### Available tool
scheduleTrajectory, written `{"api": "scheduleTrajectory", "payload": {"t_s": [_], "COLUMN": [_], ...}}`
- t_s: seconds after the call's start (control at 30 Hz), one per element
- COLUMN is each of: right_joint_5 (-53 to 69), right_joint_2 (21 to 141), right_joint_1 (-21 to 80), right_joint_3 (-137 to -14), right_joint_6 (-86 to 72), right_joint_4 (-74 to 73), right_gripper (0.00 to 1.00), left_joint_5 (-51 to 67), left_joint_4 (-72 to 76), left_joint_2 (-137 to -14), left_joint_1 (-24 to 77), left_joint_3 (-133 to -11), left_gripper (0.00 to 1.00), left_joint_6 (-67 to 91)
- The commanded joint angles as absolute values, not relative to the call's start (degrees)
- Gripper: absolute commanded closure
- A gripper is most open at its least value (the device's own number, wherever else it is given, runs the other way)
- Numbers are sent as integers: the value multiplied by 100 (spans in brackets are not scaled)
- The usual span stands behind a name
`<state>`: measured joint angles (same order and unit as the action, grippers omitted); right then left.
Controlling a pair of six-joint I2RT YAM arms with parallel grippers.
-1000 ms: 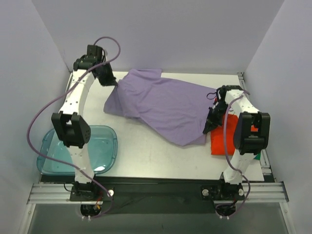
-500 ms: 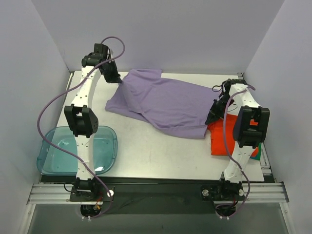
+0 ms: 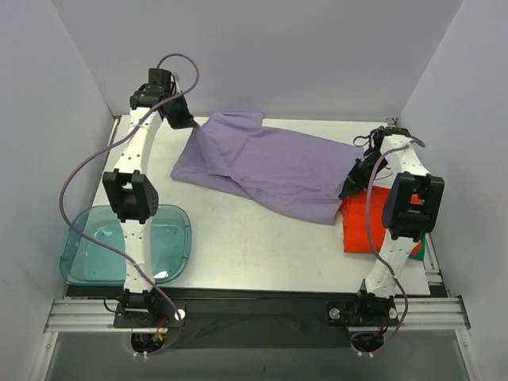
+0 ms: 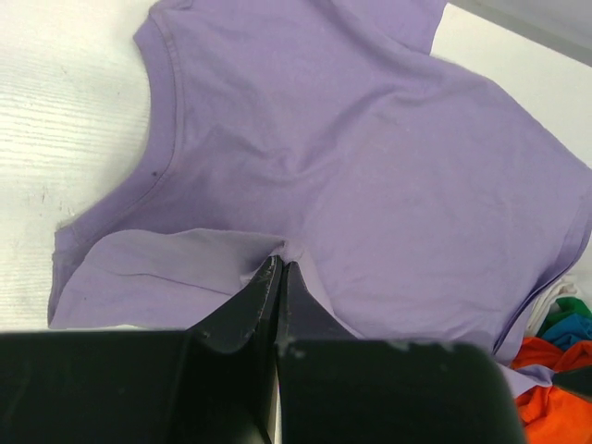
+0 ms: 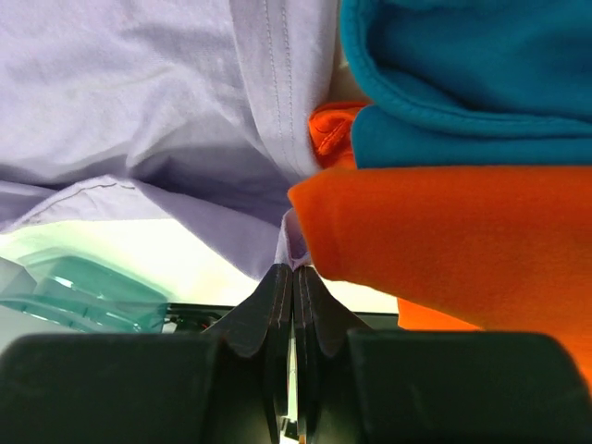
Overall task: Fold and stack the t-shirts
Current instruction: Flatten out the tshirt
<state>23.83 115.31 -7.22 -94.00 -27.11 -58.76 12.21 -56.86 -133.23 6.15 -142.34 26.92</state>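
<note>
1. Along the near edge, showing the blue tray [image 3: 171, 238] at left and the orange-red t-shirt [image 3: 357, 230] lying folded at right, with a green-teal t-shirt [image 5: 462, 83] touching it.
2. Pinching the lavender t-shirt [image 3: 270, 171] at its right-hand edge with the right gripper [image 5: 292, 268], jaws clamped together on cloth just beside the orange-red t-shirt.
3. Stretching the lavender t-shirt across mid-table, near hem sagging and rumpled.
4. Gripping a far-left fold with the left gripper [image 4: 278, 264], jaws closed on cloth, raising it off the table.
5. Judging the step as folding the near side over the shirt; next, probably calling for lowering both held edges evenly and releasing clear of the pile.
</note>
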Motion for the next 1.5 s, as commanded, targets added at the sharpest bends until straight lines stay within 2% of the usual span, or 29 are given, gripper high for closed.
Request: {"api": "scheduleTrajectory", "payload": {"t_s": [0.0,0.43,0.97,1.17,1.2,1.27,1.3,1.33,1.37,1.4,1.47], "right_joint_5": [2250,2057,1995,1951,1942,1960,1986,2004,2039,2039,2048], "right_joint_2": [11523,11443,11944,12102,12120,12120,12120,12111,12085,12050,12006], "right_joint_1": [-800,-888,-888,-888,-888,-879,-879,-870,-861,-844,-791], "right_joint_3": [-9580,-9738,-10353,-10626,-10661,-10705,-10722,-10757,-10775,-10793,-10898], "right_joint_6": [-2804,-2971,-3208,-3287,-3287,-3287,-3278,-3244,-3217,-3191,-3120], "right_joint_4": [-6223,-6196,-6082,-6056,-6056,-6038,-6029,-6003,-5977,-5959,-5906], "right_gripper": [100,100,100,100,100,100,94,87,79,65,56], "left_joint_5": [1292,1336,1547,1634,1678,1836,1907,2003,2134,2188,2145], "left_joint_4": [-5221,-4957,-4641,-4036,-3938,-3632,-3517,-3403,-3201,-3138,-3172], "left_joint_2": [-13263,-13359,-13720,-13887,-13904,-13992,-14010,-14036,-14045,-14036,-13949], "left_joint_1": [580,492,440,439,439,439,439,448,440,439,405], "left_joint_3": [-14247,-14186,-14142,-14028,-13993,-13896,-13843,-13791,-13712,-13667,-13562], "left_gripper": [100,100,100,100,96,72,62,48,45,38,36], "left_joint_6": [2769,2777,2865,2979,3014,3155,3207,3347,3392,3427,3428]}}
